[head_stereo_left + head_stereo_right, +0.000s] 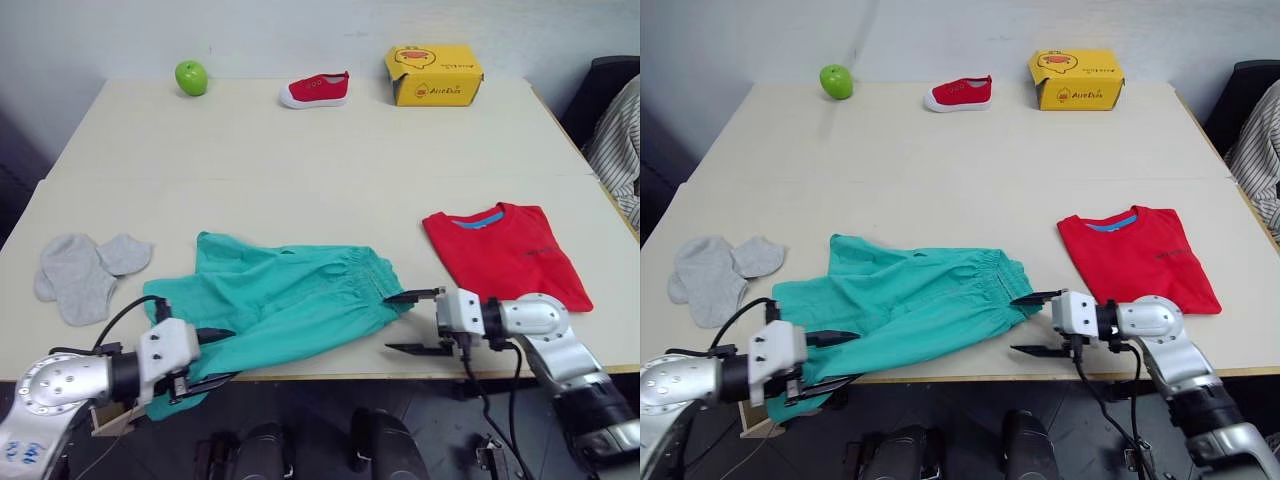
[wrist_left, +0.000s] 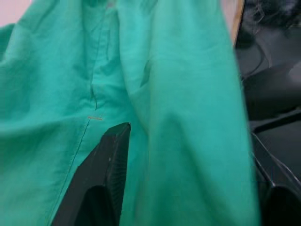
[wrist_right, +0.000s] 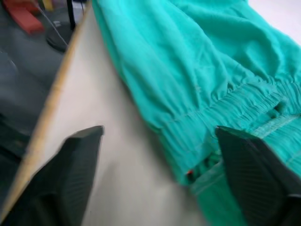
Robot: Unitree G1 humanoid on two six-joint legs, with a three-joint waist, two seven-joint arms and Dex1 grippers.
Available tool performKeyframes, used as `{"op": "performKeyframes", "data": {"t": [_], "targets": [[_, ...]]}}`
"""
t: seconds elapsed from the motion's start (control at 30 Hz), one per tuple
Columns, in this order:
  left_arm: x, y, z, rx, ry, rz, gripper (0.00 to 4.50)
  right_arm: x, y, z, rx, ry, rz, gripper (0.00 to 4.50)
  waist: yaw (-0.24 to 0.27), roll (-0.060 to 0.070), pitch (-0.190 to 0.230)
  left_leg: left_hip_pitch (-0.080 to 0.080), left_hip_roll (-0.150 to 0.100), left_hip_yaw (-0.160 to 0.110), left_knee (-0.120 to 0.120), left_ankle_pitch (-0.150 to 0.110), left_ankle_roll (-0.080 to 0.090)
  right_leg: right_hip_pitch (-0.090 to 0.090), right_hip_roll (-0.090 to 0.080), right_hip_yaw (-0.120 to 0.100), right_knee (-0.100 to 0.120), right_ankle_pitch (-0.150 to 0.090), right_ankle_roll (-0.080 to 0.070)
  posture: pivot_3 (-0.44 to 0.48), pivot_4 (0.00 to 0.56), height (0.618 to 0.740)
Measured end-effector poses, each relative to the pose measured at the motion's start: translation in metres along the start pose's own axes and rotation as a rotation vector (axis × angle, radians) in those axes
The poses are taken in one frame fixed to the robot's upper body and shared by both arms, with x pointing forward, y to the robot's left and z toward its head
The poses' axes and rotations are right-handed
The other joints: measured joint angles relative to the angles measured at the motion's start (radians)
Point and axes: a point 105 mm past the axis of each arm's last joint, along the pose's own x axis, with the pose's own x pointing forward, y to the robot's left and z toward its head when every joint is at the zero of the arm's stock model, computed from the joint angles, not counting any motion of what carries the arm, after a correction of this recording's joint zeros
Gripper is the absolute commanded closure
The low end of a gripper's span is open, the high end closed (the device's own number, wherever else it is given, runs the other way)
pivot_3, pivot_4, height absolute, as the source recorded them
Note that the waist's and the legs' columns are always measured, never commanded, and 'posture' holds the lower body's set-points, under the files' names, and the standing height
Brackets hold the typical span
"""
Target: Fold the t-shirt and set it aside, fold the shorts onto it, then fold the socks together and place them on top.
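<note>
Teal shorts [image 1: 285,305] sprawl along the table's [image 1: 300,170] near edge, light and floppy, so both spread-open grippers, left [image 1: 205,357] and right [image 1: 412,321], should probably pinch opposite ends.

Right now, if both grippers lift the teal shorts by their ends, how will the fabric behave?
The shorts look soft and rumpled, so they will probably sag in the middle rather than hold shape. One leg end already droops over the table edge near the left gripper, so it may slide off. The gathered waistband by the right gripper likely offers a thicker grip.
</note>
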Motion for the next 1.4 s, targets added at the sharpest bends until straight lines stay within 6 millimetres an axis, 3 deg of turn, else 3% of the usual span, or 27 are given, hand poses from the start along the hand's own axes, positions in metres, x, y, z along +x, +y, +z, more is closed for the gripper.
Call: {"op": "performKeyframes", "data": {"t": [0.1, 0.2, 0.3, 0.4, 0.5, 0.57, 0.7, 0.87, 1.13, 1.4], "targets": [[-0.021, 0.01, 0.01, -0.103, -0.058, 0.017, 1.81, -0.009, -0.005, 0.019, 0.087, -0.06, -0.033, 0.03, 0.0, 0.0, 0.0, 0.0, 0.0, 0.0, 0.0, 0.0, 0.0, 0.0, 0.0, 0.0, 0.0, 0.0, 0.0, 0.0, 0.15, 0.74], [-0.034, 0.022, 0.03, -0.166, -0.174, 0.056, 1.81, -0.012, -0.009, 0.036, 0.179, -0.137, -0.061, 0.68, 0.001, 0.0, 0.0, 0.0, 0.0, -0.001, 0.0, -0.001, 0.0, 0.0, 0.0, 0.0, 0.0, 0.0, 0.0, 0.0, 0.15, 0.74], [-0.036, 0.034, 0.039, -0.188, -0.243, 0.113, 2.43, -0.007, -0.012, 0.051, 0.229, -0.21, -0.069, 1.75, 0.005, 0.0, 0.0, 0.0, 0.0, -0.001, 0.0, -0.001, 0.0, 0.0, 0.0, 0.0, 0.0, 0.0, 0.0, 0.0, 0.15, 0.74], [-0.028, 0.036, 0.038, -0.212, -0.264, 0.119, 3.37, 0.007, -0.018, 0.067, 0.229, -0.291, -0.093, 2.81, 0.004, 0.0, 0.0, 0.0, -0.001, 0.0, 0.0, -0.001, -0.001, -0.001, 0.0, 0.001, 0.0, 0.0, 0.0, 0.0, 0.15, 0.74], [-0.013, 0.033, 0.028, -0.142, -0.198, 0.095, 4.42, 0.028, -0.023, 0.069, 0.185, -0.285, -0.13, 3.94, 0.002, 0.0, 0.0, 0.0, -0.001, 0.001, -0.001, -0.001, -0.002, -0.001, 0.001, 0.0, 0.0, 0.0, 0.0, 0.0, 0.15, 0.74], [0.003, 0.031, 0.018, -0.09, -0.167, 0.076, 4.5, 0.054, -0.021, 0.063, 0.16, -0.268, -0.149, 4.47, -0.001, 0.0, 0.0, 0.0, -0.002, 0.001, -0.001, -0.001, -0.002, -0.001, 0.001, 0.001, 0.0, 0.0, 0.0, 0.0, 0.15, 0.74], [0.049, 0.028, 0.006, -0.045, -0.188, 0.093, 4.5, 0.101, -0.012, 0.051, 0.126, -0.24, -0.158, 4.47, 0.001, 0.0, 0.0, -0.002, -0.002, 0.001, -0.001, -0.001, -0.001, -0.001, 0.001, 0.001, 0.003, 0.0, 0.0, 0.0, 0.15, 0.74], [0.097, 0.044, -0.007, -0.026, -0.154, 0.233, 4.5, 0.122, -0.02, 0.03, 0.06, -0.142, -0.282, 4.47, 0.003, -0.001, -0.001, -0.002, -0.003, 0.001, -0.001, -0.001, 0.0, -0.001, 0.001, 0.001, 0.003, 0.001, 0.002, 0.0, 0.15, 0.74], [0.096, 0.103, -0.017, -0.042, -0.117, 0.576, 4.5, 0.081, -0.065, -0.008, 0.027, 0.04, -0.577, 4.47, 0.0, -0.003, -0.007, 0.0, -0.002, 0.001, -0.001, 0.0, 0.0, 0.001, 0.0, 0.0, 0.003, 0.001, 0.002, 0.0, 0.15, 0.74], [0.08, 0.124, -0.034, -0.181, -0.162, 0.717, 4.5, 0.039, -0.077, -0.031, 0.19, 0.059, -0.812, 4.47, 0.004, 0.001, -0.019, 0.01, -0.002, 0.0, -0.004, -0.001, 0.002, 0.011, -0.001, 0.001, 0.0, 0.001, 0.002, 0.0, 0.15, 0.74]]}}
